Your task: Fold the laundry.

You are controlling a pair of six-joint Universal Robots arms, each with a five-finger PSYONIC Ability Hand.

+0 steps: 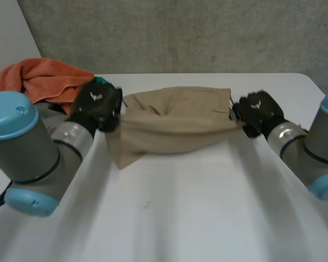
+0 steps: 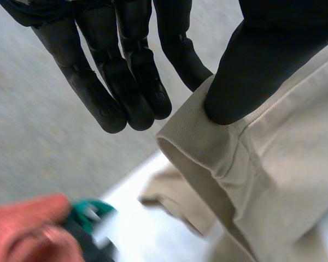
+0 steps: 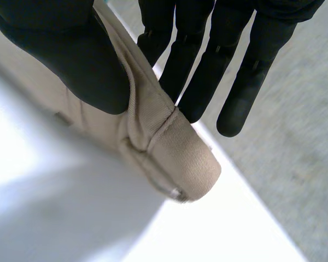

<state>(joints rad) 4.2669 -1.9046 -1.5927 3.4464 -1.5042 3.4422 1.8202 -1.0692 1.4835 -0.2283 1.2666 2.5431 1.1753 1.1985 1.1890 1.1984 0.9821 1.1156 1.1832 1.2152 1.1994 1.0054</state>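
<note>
A beige garment (image 1: 175,117) hangs stretched between my two hands above the white table (image 1: 208,207), sagging in the middle with one end drooping at the left. My left hand (image 1: 97,103) pinches its left hemmed edge (image 2: 218,158) between thumb (image 2: 251,71) and straight fingers (image 2: 131,93). My right hand (image 1: 258,112) pinches the right hemmed corner (image 3: 175,158) between its thumb (image 3: 82,65) and fingers (image 3: 208,71).
An orange towel (image 1: 44,79) lies bunched at the table's back left, behind my left arm; it appears also as orange cloth (image 2: 27,229) with a green object (image 2: 90,210) beside it. A grey wall (image 1: 180,33) stands behind the table.
</note>
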